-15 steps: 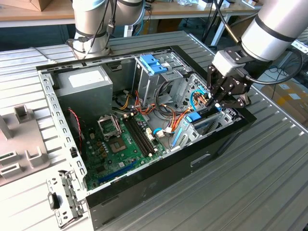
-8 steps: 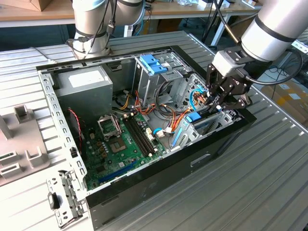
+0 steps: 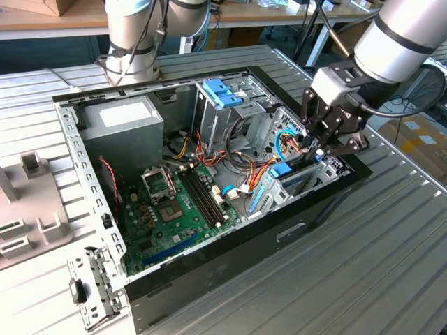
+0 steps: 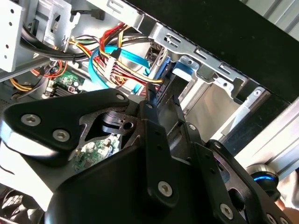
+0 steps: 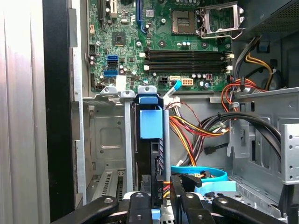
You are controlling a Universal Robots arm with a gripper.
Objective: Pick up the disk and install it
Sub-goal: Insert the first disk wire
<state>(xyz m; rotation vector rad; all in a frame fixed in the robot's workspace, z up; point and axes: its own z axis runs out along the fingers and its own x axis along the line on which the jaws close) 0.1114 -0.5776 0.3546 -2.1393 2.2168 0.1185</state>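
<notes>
The disk (image 5: 156,154) stands on edge in a narrow metal bay at the front corner of the open computer case (image 3: 230,244), a light-blue tab (image 5: 151,122) against it. In the second wrist view the disk (image 4: 162,74) is a dark slab running up from between my fingers. My gripper (image 3: 312,150) reaches down into that bay at the exterior view's right. Its black fingers (image 5: 140,205) sit close on either side of the disk's near edge, but the gripper (image 5: 159,189) is still part open. The gripper (image 4: 160,103) hides the lower part of the disk.
Bundles of red, yellow and blue cables (image 5: 196,130) crowd the bay's side. A drive cage with blue tabs (image 3: 223,94), a grey power-supply box (image 3: 126,125) and the green motherboard (image 3: 174,209) occupy the case. Loose metal parts (image 3: 91,293) lie on the slatted table (image 3: 363,265).
</notes>
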